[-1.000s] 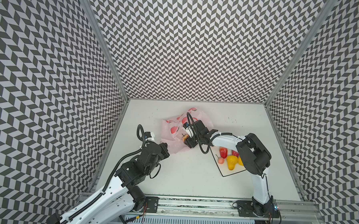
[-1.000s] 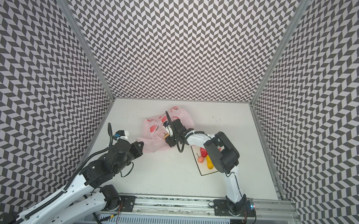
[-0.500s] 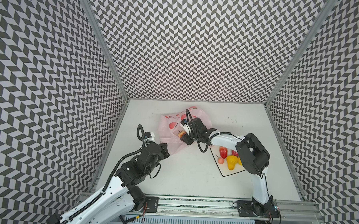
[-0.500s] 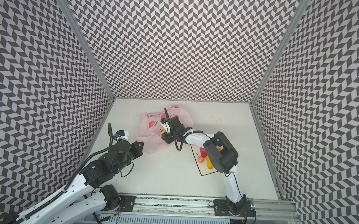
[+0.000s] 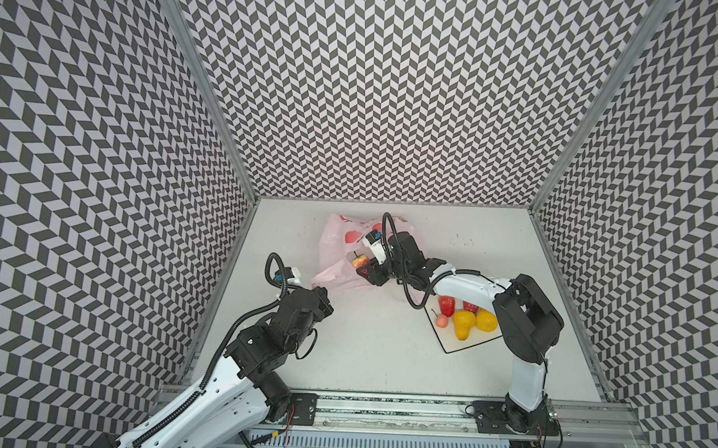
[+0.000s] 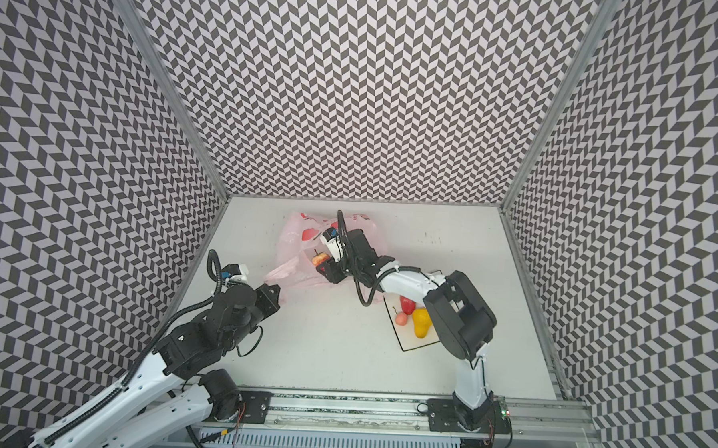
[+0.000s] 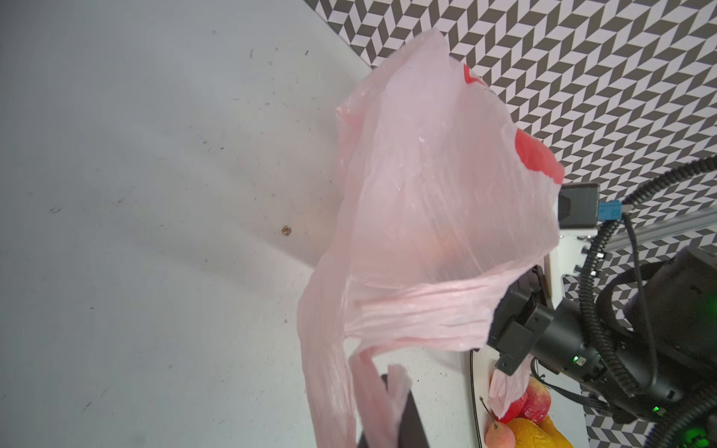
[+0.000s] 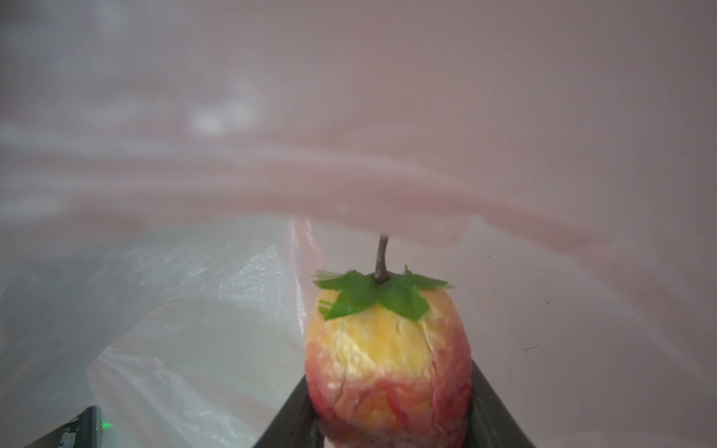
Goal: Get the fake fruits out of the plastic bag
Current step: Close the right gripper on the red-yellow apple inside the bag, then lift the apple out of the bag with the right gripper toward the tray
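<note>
Pink bag (image 7: pixel 426 194): left fingers (image 7: pixel 415 426) pinching | fake fruit (image 8: pixel 388 368): right fingers (image 8: pixel 492 411) clamping

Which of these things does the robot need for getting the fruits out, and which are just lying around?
For the job: plastic bag, red-and-yellow fruit in the right gripper, fruits already out on the white sheet.
Just there: brown speck on the table, zigzag walls.

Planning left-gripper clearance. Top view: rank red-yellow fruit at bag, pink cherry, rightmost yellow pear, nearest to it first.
From the left gripper:
1. Red-yellow fruit, in the plastic bag.
2. Pink cherry, left on the white sheet.
3. Rightmost yellow pear, farthest right.
</note>
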Robot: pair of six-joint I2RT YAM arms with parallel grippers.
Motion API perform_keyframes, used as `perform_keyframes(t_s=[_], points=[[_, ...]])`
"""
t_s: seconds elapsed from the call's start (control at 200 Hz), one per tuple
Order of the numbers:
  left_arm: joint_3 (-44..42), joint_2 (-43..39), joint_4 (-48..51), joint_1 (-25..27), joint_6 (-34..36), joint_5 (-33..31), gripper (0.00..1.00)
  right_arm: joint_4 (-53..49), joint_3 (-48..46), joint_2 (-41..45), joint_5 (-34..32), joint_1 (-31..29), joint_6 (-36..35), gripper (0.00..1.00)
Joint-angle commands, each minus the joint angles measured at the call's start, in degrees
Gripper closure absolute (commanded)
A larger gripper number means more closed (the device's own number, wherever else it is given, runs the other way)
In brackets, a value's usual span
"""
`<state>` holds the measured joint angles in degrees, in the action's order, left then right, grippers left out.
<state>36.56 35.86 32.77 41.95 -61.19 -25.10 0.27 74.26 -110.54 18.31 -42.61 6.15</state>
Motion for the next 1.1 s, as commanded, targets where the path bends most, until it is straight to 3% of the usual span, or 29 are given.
perform_keyframes(t_s=[0.0, 0.391, 0.796, 1.092], points=[[1.69, -1.64, 4.12, -0.38, -3.03, -4.02, 1.0, 0.98, -1.35, -1.28, -0.6, -0.28, 3.25, 0.59], [1.09, -5.24, 8.77, -0.38, -7.7, -5.05, 1.0, 0.36, 1.6, -7.74, -3.42, -0.32, 6.54, 0.56], [1.06, -4.93, 8.49, -0.38, -7.91, -4.17, 1.0, -0.37, 6.78, -12.3, -6.6, -0.28, 8.55, 0.35], [1.15, -4.83, 8.27, -0.38, -7.65, -3.64, 1.0, -1.19, 11.59, -15.95, -7.14, -0.37, 9.57, 0.34]])
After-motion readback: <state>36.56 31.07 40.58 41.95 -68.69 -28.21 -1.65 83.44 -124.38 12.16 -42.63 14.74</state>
